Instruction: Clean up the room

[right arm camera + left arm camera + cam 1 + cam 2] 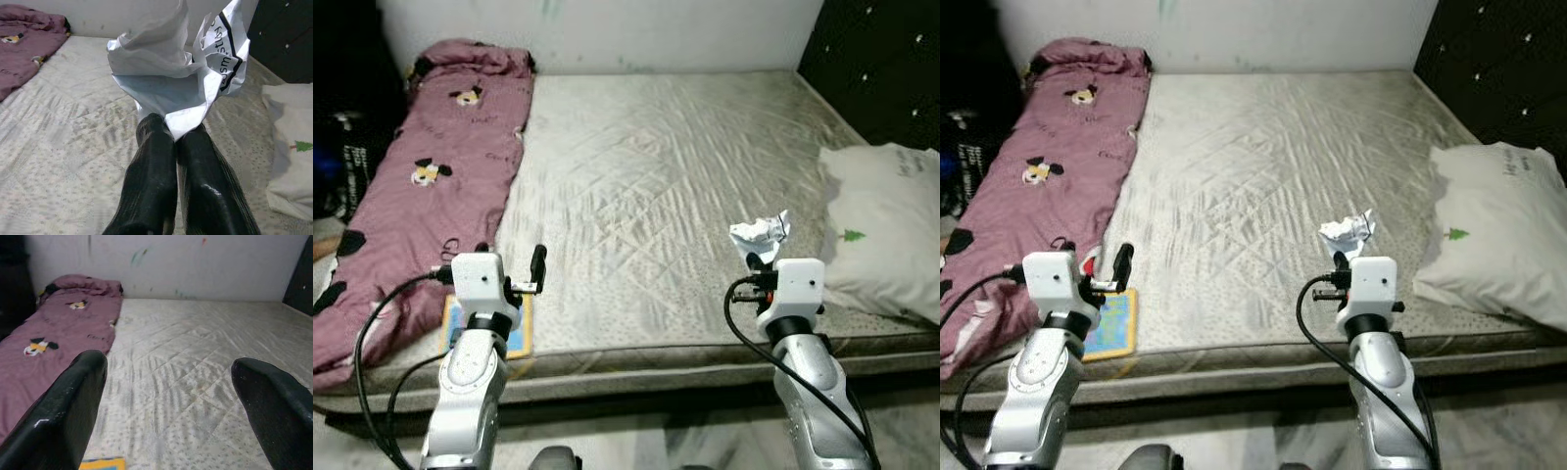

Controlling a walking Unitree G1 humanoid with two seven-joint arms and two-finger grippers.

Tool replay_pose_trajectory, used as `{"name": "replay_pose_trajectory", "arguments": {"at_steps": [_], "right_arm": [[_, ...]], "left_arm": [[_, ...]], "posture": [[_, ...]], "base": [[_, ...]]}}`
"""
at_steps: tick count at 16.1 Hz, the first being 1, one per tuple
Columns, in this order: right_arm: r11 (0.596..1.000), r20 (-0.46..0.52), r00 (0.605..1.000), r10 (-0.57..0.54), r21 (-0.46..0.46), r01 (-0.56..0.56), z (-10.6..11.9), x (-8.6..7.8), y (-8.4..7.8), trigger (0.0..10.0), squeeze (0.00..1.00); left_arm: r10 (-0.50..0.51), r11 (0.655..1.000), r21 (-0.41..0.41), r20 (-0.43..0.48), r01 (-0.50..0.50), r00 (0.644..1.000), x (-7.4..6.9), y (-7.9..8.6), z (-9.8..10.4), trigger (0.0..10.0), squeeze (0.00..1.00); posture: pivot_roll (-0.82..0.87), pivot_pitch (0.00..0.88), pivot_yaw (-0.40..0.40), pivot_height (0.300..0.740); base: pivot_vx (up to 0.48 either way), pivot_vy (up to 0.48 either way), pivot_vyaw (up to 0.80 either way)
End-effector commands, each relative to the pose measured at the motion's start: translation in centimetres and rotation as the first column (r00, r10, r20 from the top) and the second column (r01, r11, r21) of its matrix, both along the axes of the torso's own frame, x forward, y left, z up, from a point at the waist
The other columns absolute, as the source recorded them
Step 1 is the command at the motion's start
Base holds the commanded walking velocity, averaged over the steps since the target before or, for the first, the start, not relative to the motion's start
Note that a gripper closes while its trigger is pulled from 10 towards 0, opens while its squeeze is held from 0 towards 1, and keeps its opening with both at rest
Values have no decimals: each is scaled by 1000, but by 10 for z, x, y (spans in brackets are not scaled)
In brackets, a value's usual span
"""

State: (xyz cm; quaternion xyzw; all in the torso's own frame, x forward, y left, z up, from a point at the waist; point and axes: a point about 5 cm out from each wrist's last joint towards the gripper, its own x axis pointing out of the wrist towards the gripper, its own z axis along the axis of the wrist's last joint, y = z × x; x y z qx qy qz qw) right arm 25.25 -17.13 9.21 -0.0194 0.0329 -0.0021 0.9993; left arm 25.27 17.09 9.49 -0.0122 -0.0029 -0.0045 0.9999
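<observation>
Above the mattress point(656, 176), right hand point(175, 138) pinched on crumpled paper point(181, 78), left hand point(171, 396) raised, fingers spread, empty.

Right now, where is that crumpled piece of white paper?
The crumpled paper is pinched in the right end effector, held up over the mattress near its front edge, on the robot's right side, just left of the white pillow.

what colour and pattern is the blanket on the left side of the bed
The blanket is dusty pink-mauve with cartoon mouse prints; clearest in the left eye view.
</observation>
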Motion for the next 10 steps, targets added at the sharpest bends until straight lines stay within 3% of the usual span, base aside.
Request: {"name": "replay_pose_trajectory", "arguments": {"at_steps": [1,8,10], "right_arm": [[1000,-3,1000,18,-1,-18,1,1,3,10000,0],[1000,-8,1000,25,-2,-25,0,1,3,10000,0],[1000,-6,1000,28,3,-28,0,1,4,10000,0]], "left_arm": [[3,1000,4,-16,-3,1000,0,3,-2,10000,0],[4,1000,8,-20,-4,1000,0,2,-3,10000,0],[6,1000,11,-18,-5,1000,0,2,-3,10000,0]], "posture": [[39,0,-2,740],[39,0,-4,740],[39,0,-4,740]], "base": [[0,480,0],[0,480,0],[0,197,0]]}}
